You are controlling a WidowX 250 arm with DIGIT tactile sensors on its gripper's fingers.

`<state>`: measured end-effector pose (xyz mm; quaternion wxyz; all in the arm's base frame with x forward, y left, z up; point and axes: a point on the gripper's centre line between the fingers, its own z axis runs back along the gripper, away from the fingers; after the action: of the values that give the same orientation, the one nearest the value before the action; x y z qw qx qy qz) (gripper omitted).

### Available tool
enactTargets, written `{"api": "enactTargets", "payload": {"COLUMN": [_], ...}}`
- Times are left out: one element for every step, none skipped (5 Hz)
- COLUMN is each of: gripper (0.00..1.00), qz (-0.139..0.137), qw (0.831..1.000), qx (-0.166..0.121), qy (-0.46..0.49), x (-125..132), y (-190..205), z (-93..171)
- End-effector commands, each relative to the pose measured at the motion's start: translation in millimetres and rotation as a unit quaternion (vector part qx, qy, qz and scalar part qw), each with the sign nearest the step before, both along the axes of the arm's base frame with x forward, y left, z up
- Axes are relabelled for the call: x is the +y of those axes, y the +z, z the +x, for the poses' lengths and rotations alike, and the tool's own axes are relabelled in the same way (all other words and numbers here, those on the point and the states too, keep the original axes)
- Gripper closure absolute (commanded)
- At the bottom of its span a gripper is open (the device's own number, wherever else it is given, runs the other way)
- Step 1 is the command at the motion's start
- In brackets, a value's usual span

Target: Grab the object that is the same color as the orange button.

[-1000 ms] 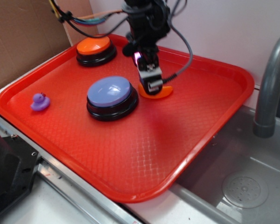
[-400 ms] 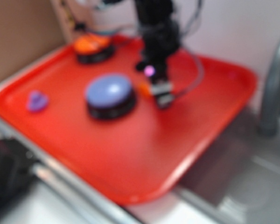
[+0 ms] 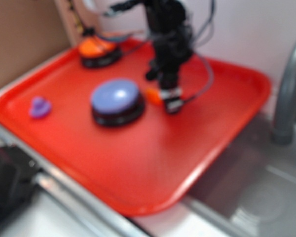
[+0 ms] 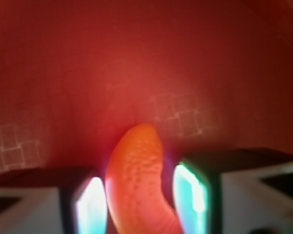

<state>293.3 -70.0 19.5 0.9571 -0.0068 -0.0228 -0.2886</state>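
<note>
The view from outside is blurred. The object [image 3: 152, 95], a small orange crescent, lies on the red tray [image 3: 138, 153] just right of the lavender-blue button [image 3: 117, 100]; its right part is hidden behind my gripper [image 3: 171, 103], which is down at tray level. In the wrist view the object [image 4: 136, 180] stands between my two fingers [image 4: 90, 207], the left pad against it and the right pad touching its lower side. The gripper [image 4: 139, 197] is shut on it. The orange button [image 3: 95, 49] sits at the tray's far left corner.
A purple toy duck [image 3: 40, 107] rests near the tray's left edge. A grey faucet [image 3: 288, 94] and a sink [image 3: 256, 197] lie to the right of the tray. Cardboard stands at the far left.
My gripper has come down and slightly right over the crescent, which now sits between the fingers. The crescent, buttons and duck have not shifted.
</note>
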Motion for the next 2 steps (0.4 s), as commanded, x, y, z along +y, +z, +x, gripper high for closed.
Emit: {"api": "enactTargets", "payload": {"gripper": [1.00, 1.00], "qz": [-0.012, -0.015], "qw": [1.000, 0.999], "qx": [-0.024, -0.029], "qy": [0.007, 0.001], "x": [-1.6, -0.6], "y": [9.2, 13.9], "z": [6.8, 7.5]}}
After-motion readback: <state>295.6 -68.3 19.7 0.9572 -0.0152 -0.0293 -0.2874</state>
